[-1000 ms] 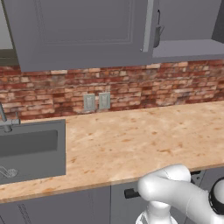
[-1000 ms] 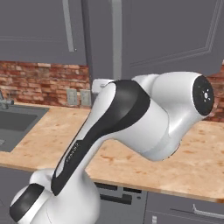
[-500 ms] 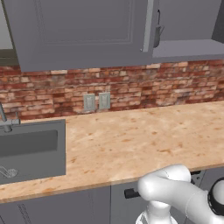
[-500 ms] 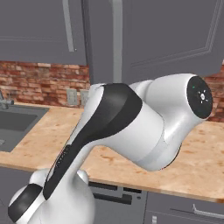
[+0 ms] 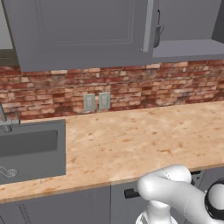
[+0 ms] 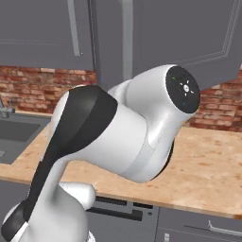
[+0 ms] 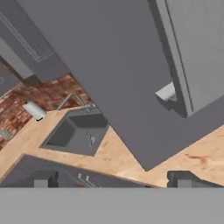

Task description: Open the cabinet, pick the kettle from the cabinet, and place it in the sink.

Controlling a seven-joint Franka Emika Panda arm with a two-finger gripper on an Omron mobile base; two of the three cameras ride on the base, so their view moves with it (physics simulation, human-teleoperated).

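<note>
The dark grey wall cabinet (image 5: 83, 30) hangs over the counter, and its right-hand part (image 5: 188, 26) stands open with the shelf floor showing. In the right base view an open door panel (image 6: 184, 33) juts out above my arm. That door (image 7: 109, 74) crosses the hand view on a slant. My gripper (image 7: 114, 181) is open and holds nothing, its fingertips (image 7: 46, 179) wide apart. A small dark shape (image 5: 156, 30) sits just inside the opening; I cannot tell if it is the kettle. The sink (image 5: 30, 148) lies at the counter's left end, and in the hand view the sink (image 7: 74, 131) appears beyond the door.
A slim faucet (image 5: 4, 116) rises behind the basin. Two wall outlets (image 5: 96, 101) sit on the red brick backsplash. The wooden counter (image 5: 140, 135) runs wide to the right. My arm's bulky white links (image 6: 123, 137) block much of the right base view.
In the right base view my arm's upper links have swung to the left and closer to the camera. The cabinet, the sink and the counter have not moved.
</note>
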